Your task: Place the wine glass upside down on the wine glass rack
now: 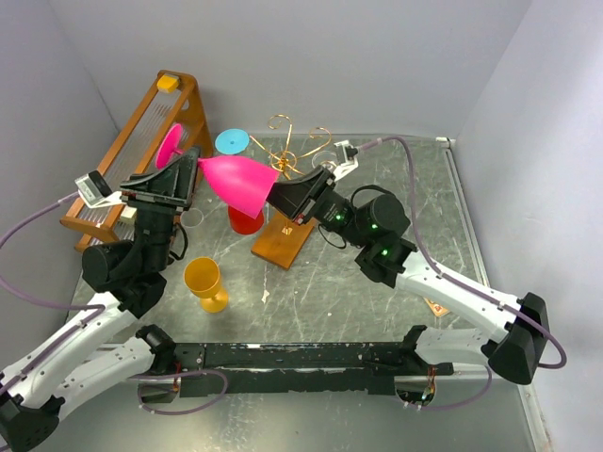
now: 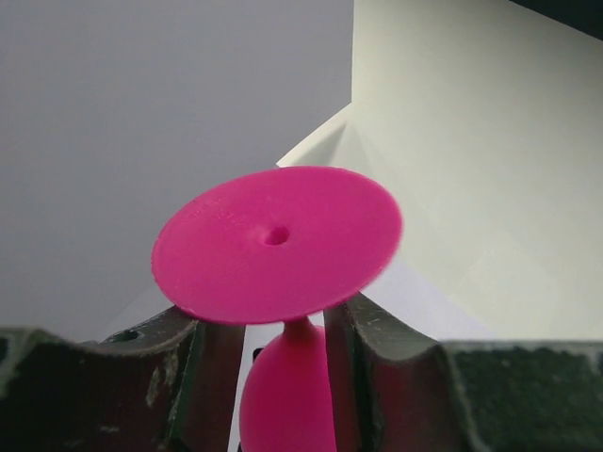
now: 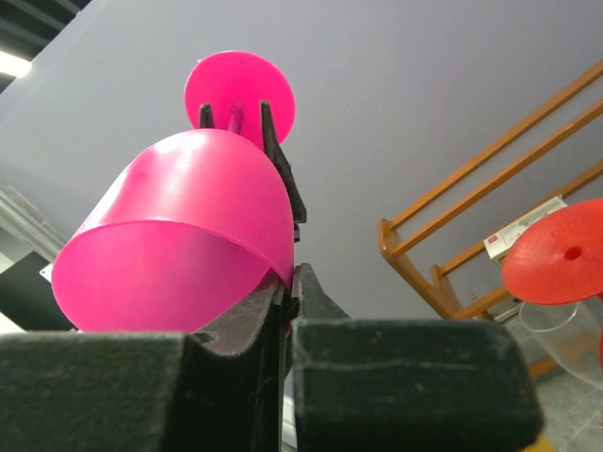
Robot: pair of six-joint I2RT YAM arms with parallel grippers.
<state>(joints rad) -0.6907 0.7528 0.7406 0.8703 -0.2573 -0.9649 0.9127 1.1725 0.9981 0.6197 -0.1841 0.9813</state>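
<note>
The pink wine glass [image 1: 236, 182] lies on its side in the air between my two grippers, foot to the left, bowl mouth to the right. My left gripper [image 1: 191, 164] straddles its stem just behind the foot [image 2: 278, 245], its jaws apart with gaps beside the stem. My right gripper [image 1: 280, 195] is shut on the rim of the bowl [image 3: 179, 235], pinching the wall between its fingertips [image 3: 283, 292]. The gold wire rack [image 1: 294, 141] stands behind the glass on its brown wooden base [image 1: 283, 240].
A red glass [image 1: 245, 221] stands upside down under the pink one and also shows in the right wrist view [image 3: 556, 250]. A yellow glass [image 1: 204, 281] stands near the left arm. A blue disc [image 1: 232, 141] sits beside the rack. The tall wooden frame [image 1: 132, 151] fills the left.
</note>
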